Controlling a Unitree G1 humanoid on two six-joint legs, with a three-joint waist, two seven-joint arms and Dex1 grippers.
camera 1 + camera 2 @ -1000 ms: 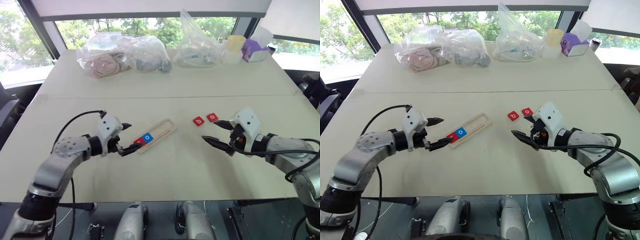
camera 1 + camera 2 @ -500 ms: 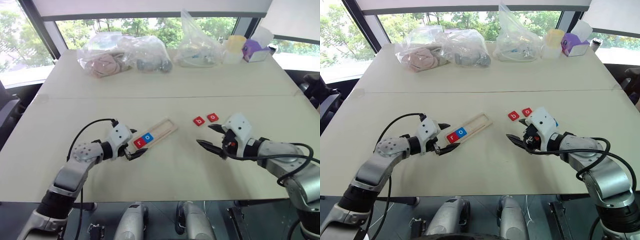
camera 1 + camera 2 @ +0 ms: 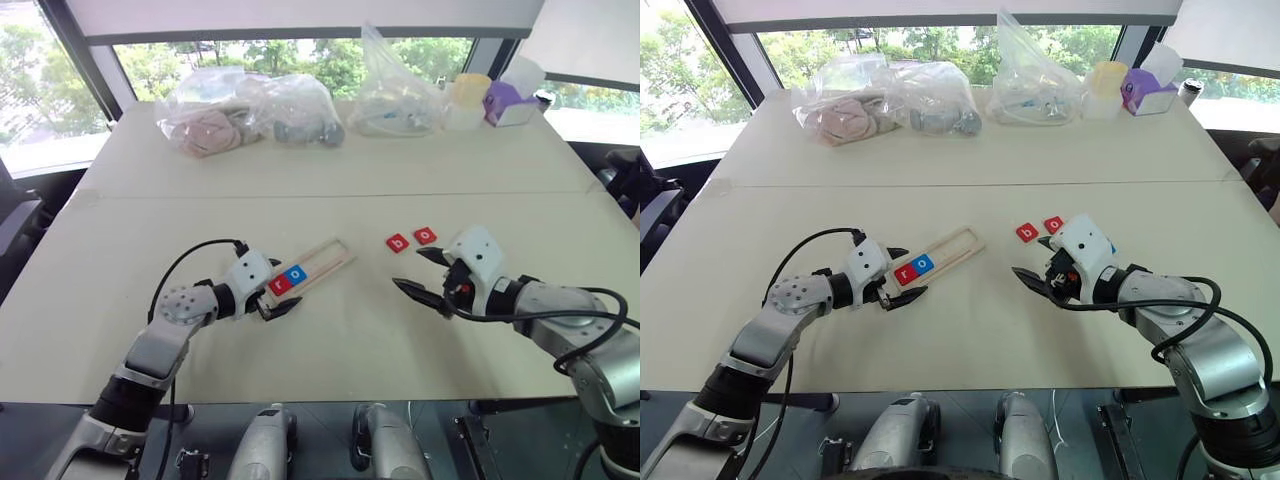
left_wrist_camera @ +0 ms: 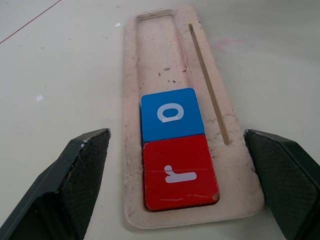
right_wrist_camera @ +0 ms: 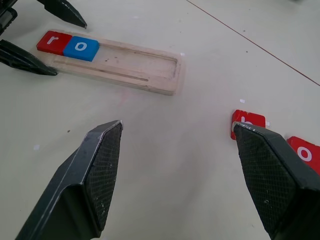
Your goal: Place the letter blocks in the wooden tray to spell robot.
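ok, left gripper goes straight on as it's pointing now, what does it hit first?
Likely the near end of the wooden tray: the open left gripper straddles it, red r block dead ahead between its fingers, blue o block behind.

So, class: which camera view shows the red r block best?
The left wrist view: the red r block sits large at the wooden tray's near end, touching the blue o block. The head views and the right wrist view show it small, between the left tool's fingers.
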